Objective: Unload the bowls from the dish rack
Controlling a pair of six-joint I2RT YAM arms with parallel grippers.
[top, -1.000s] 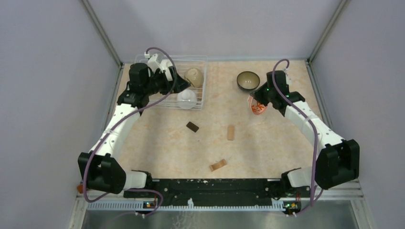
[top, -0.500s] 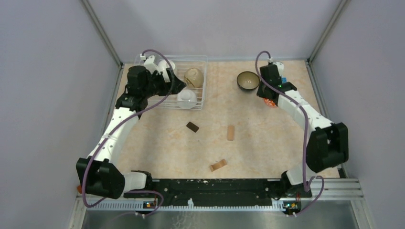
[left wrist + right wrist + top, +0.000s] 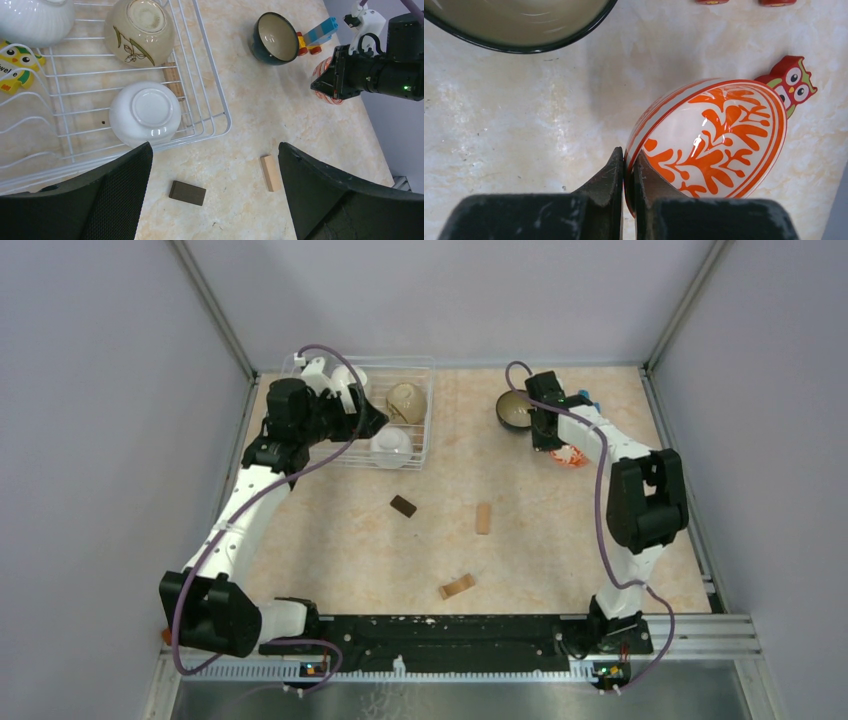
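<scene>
Orange-patterned bowl (image 3: 716, 142), glossy, seemingly ceramic, is rim-pinched by right end effector (image 3: 629, 161).

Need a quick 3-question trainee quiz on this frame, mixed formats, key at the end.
1. True or false: the right gripper has its jaws shut on the rim of the orange-patterned bowl.
2. How many bowls lie in the dish rack in the left wrist view? A) one B) three C) five
3. Fill in: the dark bowl sits open side up on the ____, outside the rack.
Key: 1 true; 2 B, two white bowls and a tan bowl; 3 table.
</scene>
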